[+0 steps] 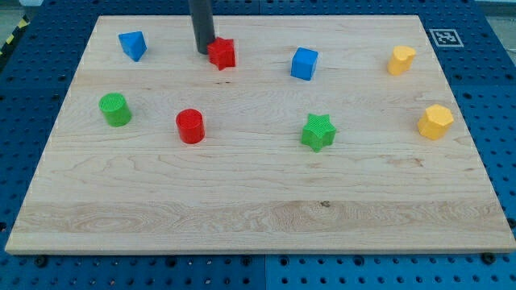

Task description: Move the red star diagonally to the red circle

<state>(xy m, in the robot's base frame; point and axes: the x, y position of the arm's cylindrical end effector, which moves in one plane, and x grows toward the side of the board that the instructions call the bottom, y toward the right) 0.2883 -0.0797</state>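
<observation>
The red star (222,53) lies near the view's top, left of centre, on the wooden board (258,209). The red circle (190,126) stands below it and a little to the left. My tip (205,51) is at the red star's left edge, touching or almost touching it. The dark rod rises out of the view's top.
A blue triangular block (133,45) lies at the top left. A green circle (115,109) stands left of the red circle. A blue cube (304,64), a green star (318,131) and two yellow blocks (401,60) (435,122) lie to the right.
</observation>
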